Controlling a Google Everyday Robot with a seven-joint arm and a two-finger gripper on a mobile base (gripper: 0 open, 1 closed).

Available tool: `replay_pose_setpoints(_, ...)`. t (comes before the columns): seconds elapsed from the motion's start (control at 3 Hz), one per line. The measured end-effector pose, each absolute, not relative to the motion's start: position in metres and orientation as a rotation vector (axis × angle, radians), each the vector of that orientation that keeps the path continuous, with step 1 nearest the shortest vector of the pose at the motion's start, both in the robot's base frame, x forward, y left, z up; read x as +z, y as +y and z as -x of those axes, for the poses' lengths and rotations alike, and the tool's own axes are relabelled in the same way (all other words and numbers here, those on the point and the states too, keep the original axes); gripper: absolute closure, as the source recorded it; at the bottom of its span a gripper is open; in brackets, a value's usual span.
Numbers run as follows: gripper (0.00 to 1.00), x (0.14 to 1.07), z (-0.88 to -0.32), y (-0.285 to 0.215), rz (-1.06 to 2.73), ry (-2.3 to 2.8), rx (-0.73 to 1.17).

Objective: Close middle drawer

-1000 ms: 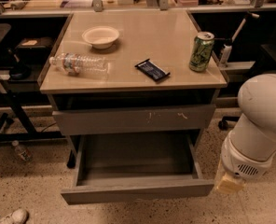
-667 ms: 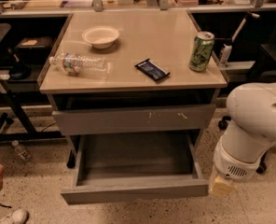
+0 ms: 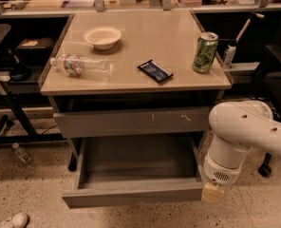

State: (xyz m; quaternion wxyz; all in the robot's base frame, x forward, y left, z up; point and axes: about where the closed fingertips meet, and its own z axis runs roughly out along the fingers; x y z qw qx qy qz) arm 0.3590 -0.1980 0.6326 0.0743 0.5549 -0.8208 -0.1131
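The middle drawer (image 3: 131, 197) is pulled far out below the tabletop. It is wide, shallow and grey, with a plain flat front, and I see nothing in its tray. Above it is a taller grey front with pale scratch marks (image 3: 131, 121), which is nearly pushed in. My white arm (image 3: 240, 132) comes in from the right. My gripper (image 3: 211, 192) hangs low, right at the right end of the open drawer's front. I cannot see whether it touches the front.
On the beige tabletop (image 3: 140, 37) are a white bowl (image 3: 102, 36), a lying plastic bottle (image 3: 79, 64), a dark snack bar (image 3: 154, 71) and a green can (image 3: 205, 52). Black frames stand at the left, a small bottle (image 3: 21, 153) and a shoe (image 3: 12, 220) on the floor.
My arm has swung left and down, bringing the gripper from beside the cabinet to the right front corner of the open drawer. The drawer has not visibly moved.
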Motion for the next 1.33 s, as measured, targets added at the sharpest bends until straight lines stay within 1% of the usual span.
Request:
replay_pose_setpoints(0.33, 1.00, 0.608, -0.359, -0.194, -1.648, -2.446, -0.390)
replay_pose_setpoints(1.0, 1.00, 0.501, -0.389, -0.180, -1.538, -2.492, -0.527)
replay_pose_setpoints(1.33, 1.00, 0.501, -0.389, -0.180, -1.537, -2.492, -0.527)
